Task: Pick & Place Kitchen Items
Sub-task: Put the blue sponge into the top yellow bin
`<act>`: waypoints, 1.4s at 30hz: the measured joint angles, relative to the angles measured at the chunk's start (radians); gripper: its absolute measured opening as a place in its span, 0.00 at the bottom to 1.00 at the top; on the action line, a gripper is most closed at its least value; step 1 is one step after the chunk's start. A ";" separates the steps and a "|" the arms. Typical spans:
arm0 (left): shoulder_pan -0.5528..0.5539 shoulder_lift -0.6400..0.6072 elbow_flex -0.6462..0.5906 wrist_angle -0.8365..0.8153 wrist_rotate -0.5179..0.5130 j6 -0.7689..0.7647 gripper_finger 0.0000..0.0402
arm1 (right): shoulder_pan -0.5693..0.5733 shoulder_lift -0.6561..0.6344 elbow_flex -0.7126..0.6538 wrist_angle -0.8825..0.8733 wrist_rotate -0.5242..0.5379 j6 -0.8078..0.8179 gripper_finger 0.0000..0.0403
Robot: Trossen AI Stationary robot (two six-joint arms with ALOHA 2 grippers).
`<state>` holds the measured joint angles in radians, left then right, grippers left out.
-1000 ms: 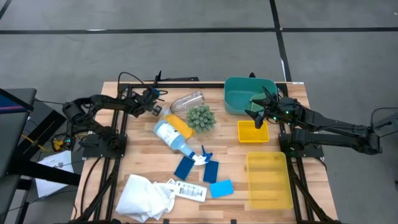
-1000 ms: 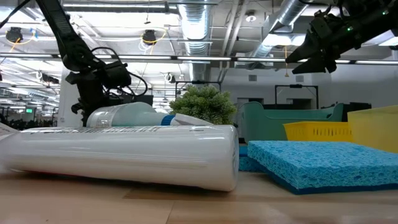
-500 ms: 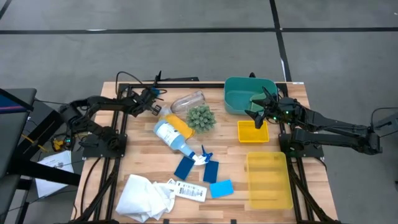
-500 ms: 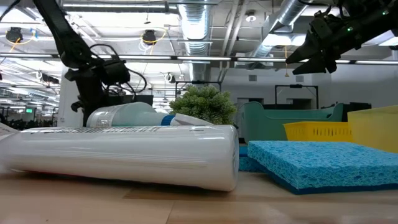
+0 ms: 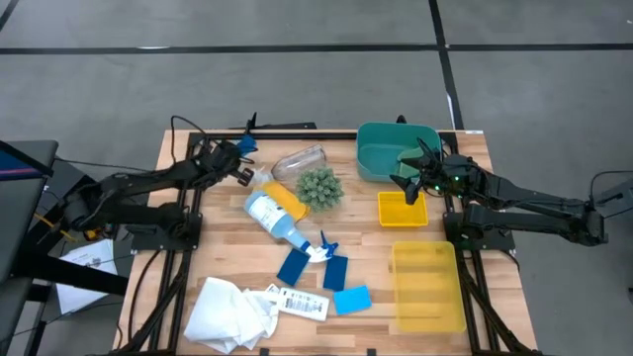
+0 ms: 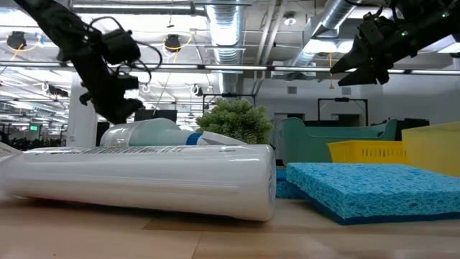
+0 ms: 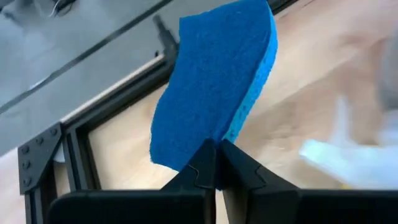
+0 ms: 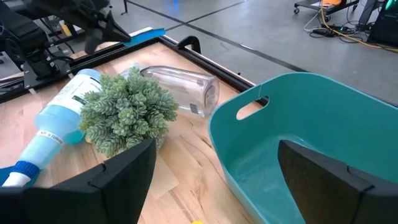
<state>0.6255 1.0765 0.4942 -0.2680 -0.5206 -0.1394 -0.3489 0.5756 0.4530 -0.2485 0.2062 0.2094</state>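
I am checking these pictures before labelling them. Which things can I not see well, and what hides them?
- Blue sponge in the left gripper: too small to make out in the high view.
- White cloth: cut off by the high view's bottom edge.
- Clear cup: hidden in the low view behind the white tube.
- Teal bin: far side cut off in the right wrist view.
- Right gripper: it hangs open above that bin.

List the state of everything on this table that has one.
Left gripper: jaws shut on a blue rectangular sponge.
Right gripper: jaws open, empty.
Clear plastic cup: lying on its side.
Clear spray bottle with blue trigger: lying down.
White cloth: crumpled.
Teal plastic bin: upright.
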 joint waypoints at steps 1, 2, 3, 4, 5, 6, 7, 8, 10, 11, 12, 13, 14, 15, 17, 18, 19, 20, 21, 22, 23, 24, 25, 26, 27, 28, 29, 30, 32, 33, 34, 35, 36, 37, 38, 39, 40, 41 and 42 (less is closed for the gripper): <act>-0.016 -0.014 0.000 0.001 -0.002 0.006 0.00 | 0.000 0.000 0.000 0.000 0.000 -0.001 0.81; -0.030 -0.028 0.000 -0.001 -0.002 0.014 0.00 | 0.000 0.000 0.000 0.001 0.000 -0.005 0.81; -0.045 -0.043 0.000 -0.007 -0.003 0.026 0.00 | 0.000 0.000 0.000 0.002 0.000 -0.007 0.81; -0.059 -0.054 0.000 -0.006 -0.003 0.031 0.00 | 0.000 0.000 0.000 0.002 0.000 -0.008 0.81; -0.072 -0.063 0.000 -0.005 -0.003 0.036 0.00 | 0.000 0.000 0.000 0.002 0.000 -0.010 0.81; -0.085 -0.072 0.000 -0.006 -0.003 0.049 0.00 | 0.000 0.000 0.000 0.002 0.000 -0.017 0.81; -0.098 -0.078 0.000 -0.004 -0.004 0.056 0.00 | 0.002 0.000 0.000 0.002 0.000 -0.024 0.81; -0.111 -0.084 0.000 -0.002 -0.006 0.067 0.00 | 0.002 0.000 0.000 0.003 0.000 -0.030 0.81; -0.135 -0.092 0.000 0.001 -0.008 0.086 0.00 | 0.003 0.000 0.000 0.003 0.000 -0.035 0.81; -0.146 -0.094 0.000 0.007 -0.008 0.098 0.00 | 0.003 0.000 0.000 0.003 0.000 -0.037 0.81; -0.157 -0.095 0.000 0.013 -0.008 0.111 0.00 | 0.003 0.000 0.000 0.005 0.000 -0.043 0.81; -0.170 -0.096 0.000 0.022 -0.011 0.122 0.00 | 0.003 0.000 0.000 0.009 0.000 -0.050 0.81; -0.182 -0.095 0.000 0.036 -0.012 0.137 0.00 | 0.003 0.000 0.000 0.012 0.000 -0.053 0.81; -0.195 -0.096 0.000 0.051 -0.013 0.155 0.00 | 0.003 0.000 0.000 0.017 -0.002 -0.058 0.81; -0.224 -0.096 0.000 0.089 -0.013 0.187 0.00 | 0.003 0.000 0.000 0.025 -0.018 -0.065 0.81; -0.240 -0.096 0.000 0.111 -0.012 0.208 0.00 | 0.003 0.000 0.000 0.028 -0.029 -0.072 0.81; -0.256 -0.096 0.000 0.134 -0.012 0.224 0.00 | 0.007 0.000 0.000 0.031 -0.038 -0.076 0.81; -0.272 -0.096 0.000 0.158 -0.011 0.242 0.00 | 0.011 0.000 0.000 0.034 -0.047 -0.078 0.81; -0.287 -0.096 0.000 0.182 -0.011 0.258 0.00 | 0.017 0.000 0.000 0.039 -0.049 -0.079 0.81; -0.303 -0.096 0.000 0.207 -0.011 0.274 0.00 | 0.023 0.000 0.000 0.043 -0.049 -0.079 0.81; -0.317 -0.096 0.000 0.233 -0.011 0.292 0.00 | 0.029 0.000 0.000 0.049 -0.049 -0.082 0.81; -0.333 -0.096 0.000 0.256 -0.012 0.305 0.00 | 0.036 0.000 0.000 0.052 -0.049 -0.086 0.81; -0.349 -0.096 0.000 0.276 -0.015 0.318 0.00 | 0.042 0.000 0.000 0.053 -0.050 -0.087 0.81; -0.365 -0.096 0.000 0.295 -0.022 0.328 0.00 | 0.048 0.000 0.000 0.055 -0.049 -0.089 0.81; -0.382 -0.096 0.000 0.313 -0.029 0.342 0.00 | 0.053 0.000 0.000 0.057 -0.049 -0.090 0.81; -0.398 -0.096 0.000 0.329 -0.031 0.355 0.00 | 0.058 0.000 0.000 0.060 -0.049 -0.094 0.81; -0.414 -0.095 0.002 0.336 -0.031 0.371 0.00 | 0.065 0.000 0.000 0.065 -0.049 -0.103 0.81; -0.431 -0.095 0.008 0.338 -0.031 0.383 0.00 | 0.072 0.000 0.000 0.069 -0.049 -0.114 0.81; -0.466 -0.095 0.024 0.340 -0.032 0.394 0.00 | 0.090 0.000 0.000 0.082 -0.049 -0.136 0.81; -0.483 -0.095 0.032 0.342 -0.031 0.394 0.00 | 0.100 0.000 0.000 0.089 -0.050 -0.147 0.81; -0.499 -0.095 0.040 0.342 -0.032 0.394 0.00 | 0.112 0.000 0.000 0.096 -0.050 -0.160 0.81; -0.515 -0.095 0.047 0.341 -0.032 0.394 0.00 | 0.125 0.000 0.000 0.105 -0.050 -0.171 0.81; -0.532 -0.095 0.055 0.342 -0.032 0.394 0.00 | 0.140 0.000 0.000 0.114 -0.049 -0.186 0.81; -0.548 -0.094 0.061 0.342 -0.032 0.396 0.00 | 0.156 0.000 0.000 0.123 -0.049 -0.199 0.81; -0.565 -0.089 0.067 0.342 -0.033 0.401 0.00 | 0.173 0.000 0.000 0.132 -0.050 -0.213 0.81; -0.583 -0.083 0.073 0.342 -0.033 0.413 0.00 | 0.190 0.000 0.000 0.138 -0.050 -0.227 0.81; -0.599 -0.077 0.077 0.339 -0.033 0.425 0.00 | 0.207 0.000 0.000 0.145 -0.050 -0.239 0.81; -0.616 -0.067 0.084 0.339 -0.033 0.433 0.00 | 0.224 0.000 0.000 0.155 -0.049 -0.249 0.81; -0.632 -0.054 0.094 0.340 -0.032 0.443 0.00 | 0.240 0.000 0.000 0.165 -0.049 -0.261 0.81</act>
<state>-0.0061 1.0227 0.5879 0.0720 -0.5529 0.3036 -0.1085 0.5757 0.4530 -0.0839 0.1567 -0.0516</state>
